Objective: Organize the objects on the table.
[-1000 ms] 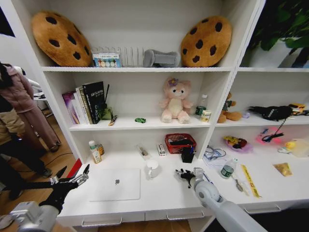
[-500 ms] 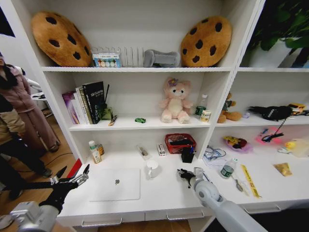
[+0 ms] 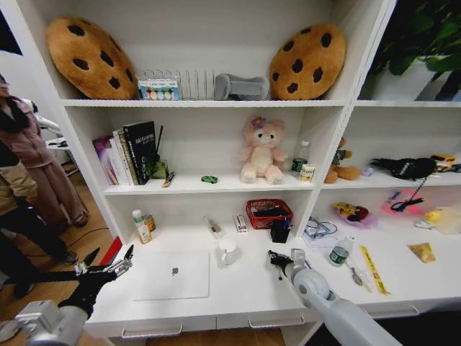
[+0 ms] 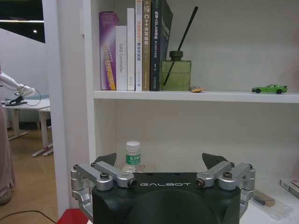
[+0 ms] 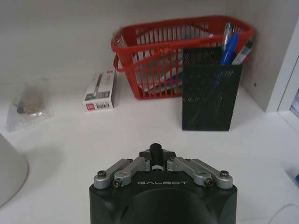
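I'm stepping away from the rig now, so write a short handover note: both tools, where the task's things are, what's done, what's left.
Right tool: shut on a black marker pen, above the table, facing the black mesh pen cup.
Left tool: open, idle off the table's left end.
Laptop: closed, flat on the table at front left.
Green toy car: on the shelf beside the pink bear.
Done: pens already stand in the cup.
Left: the held marker pen is not yet in the cup.
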`<state>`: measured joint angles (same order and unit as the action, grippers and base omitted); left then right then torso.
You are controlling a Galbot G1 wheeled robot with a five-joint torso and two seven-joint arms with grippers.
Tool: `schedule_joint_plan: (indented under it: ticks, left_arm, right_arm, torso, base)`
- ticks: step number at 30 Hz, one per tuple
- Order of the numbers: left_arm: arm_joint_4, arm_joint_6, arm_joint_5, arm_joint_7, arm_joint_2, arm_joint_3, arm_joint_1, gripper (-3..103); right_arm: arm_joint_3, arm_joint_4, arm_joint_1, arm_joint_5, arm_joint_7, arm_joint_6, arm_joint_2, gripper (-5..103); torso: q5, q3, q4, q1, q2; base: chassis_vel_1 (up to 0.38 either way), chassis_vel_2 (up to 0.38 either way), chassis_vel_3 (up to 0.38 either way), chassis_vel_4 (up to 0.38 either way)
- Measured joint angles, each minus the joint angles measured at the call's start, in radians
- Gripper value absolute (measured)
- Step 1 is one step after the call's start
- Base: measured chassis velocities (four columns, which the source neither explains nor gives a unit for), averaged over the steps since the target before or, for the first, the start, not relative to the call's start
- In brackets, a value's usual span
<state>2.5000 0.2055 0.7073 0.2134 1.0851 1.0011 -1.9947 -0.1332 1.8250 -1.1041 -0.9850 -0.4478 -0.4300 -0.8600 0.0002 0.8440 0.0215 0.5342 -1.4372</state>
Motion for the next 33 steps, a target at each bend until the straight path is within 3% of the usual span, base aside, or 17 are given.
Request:
schedule_joint_plan:
  ticks: [2, 4, 5, 7, 11, 13, 21, 33]
  left_arm:
    - [0.000, 0.000, 0.000, 0.000, 0.000, 0.000, 0.000, 100]
    - [0.000, 0.000, 0.000, 0.000, 0.000, 0.000, 0.000, 100]
    - [0.000, 0.000, 0.000, 0.000, 0.000, 0.000, 0.000, 100]
    - [0.000, 0.000, 0.000, 0.000, 0.000, 0.000, 0.000, 100]
    - [0.000, 0.000, 0.000, 0.000, 0.000, 0.000, 0.000, 100]
    - [0.000, 0.000, 0.000, 0.000, 0.000, 0.000, 0.000, 100]
    - [0.000, 0.000, 0.000, 0.000, 0.000, 0.000, 0.000, 100]
    - [0.000, 0.000, 0.000, 0.000, 0.000, 0.000, 0.000, 100]
  right_arm:
    - [-0.017, 0.013, -0.010, 0.043, 0.041, 0.039, 0.004, 11]
    - [-0.045, 0.023, -0.017, 0.185, 0.129, 0.181, 0.005, 11]
    - [-0.045, 0.023, -0.017, 0.185, 0.129, 0.181, 0.005, 11]
    - [-0.060, -0.004, 0.005, 0.282, 0.189, 0.297, 0.002, 11]
    - [-0.063, -0.043, 0.037, 0.322, 0.236, 0.380, 0.002, 11]
    - [-0.063, -0.106, 0.077, 0.382, 0.287, 0.476, 0.000, 11]
    - [-0.052, -0.228, 0.148, 0.410, 0.325, 0.553, -0.004, 11]
    - [-0.020, -0.364, 0.246, 0.407, 0.334, 0.587, -0.022, 11]
  torso:
    - [-0.0001, 0.000, 0.0002, 0.000, 0.000]
    - [-0.0003, 0.000, 0.0003, 0.000, 0.000]
    - [-0.0003, 0.000, 0.0003, 0.000, 0.000]
    - [-0.0002, 0.000, 0.0002, 0.000, 0.000]
    - [-0.0002, 0.000, 0.0000, 0.000, 0.000]
    - [0.0000, 0.000, 0.0001, 0.000, 0.000]
    - [-0.0001, 0.000, 0.0002, 0.000, 0.000]
    - [-0.0003, 0.000, 0.0000, 0.000, 0.000]
  base:
    - [0.000, 0.000, 0.000, 0.000]
    - [0.000, 0.000, 0.000, 0.000]
    - [0.000, 0.000, 0.000, 0.000]
    - [0.000, 0.000, 0.000, 0.000]
    - [0.000, 0.000, 0.000, 0.000]
    - [0.000, 0.000, 0.000, 0.000]
    - [0.000, 0.000, 0.000, 0.000]
    - [0.000, 0.000, 0.000, 0.000]
